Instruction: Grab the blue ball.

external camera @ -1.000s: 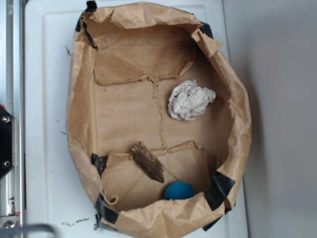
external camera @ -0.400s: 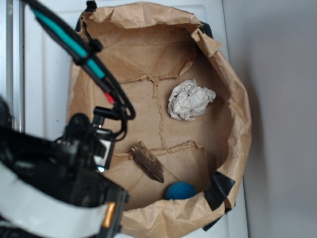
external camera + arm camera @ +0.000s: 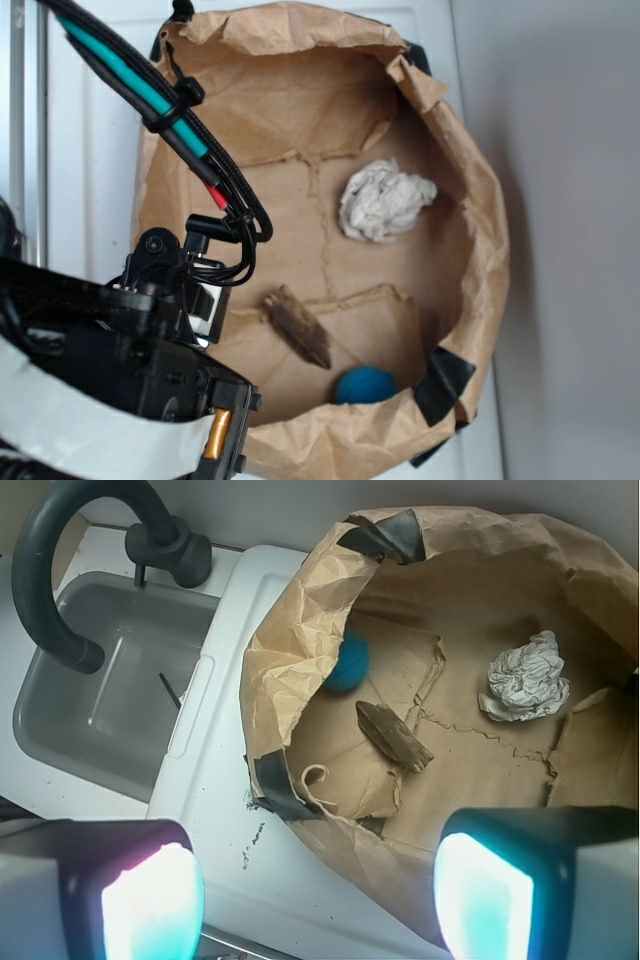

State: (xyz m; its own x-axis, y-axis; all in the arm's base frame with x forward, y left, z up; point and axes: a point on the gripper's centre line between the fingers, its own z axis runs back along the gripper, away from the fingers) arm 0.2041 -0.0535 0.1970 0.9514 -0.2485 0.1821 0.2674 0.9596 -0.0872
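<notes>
- Nothing is grabbed yet: your gripper (image 3: 310,905) hangs wide apart, empty, above the paper bag's (image 3: 290,650) near rim.
- You must reach the blue ball (image 3: 349,664) (image 3: 363,385), tucked against the bag wall beside the wood scrap (image 3: 393,736).

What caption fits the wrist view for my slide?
Open gripper above a paper-lined basket holding the blue ball, a wood chip and a paper wad.

Ext cam overhead, wrist cam oblique, both on paper bag (image 3: 300,200).
</notes>
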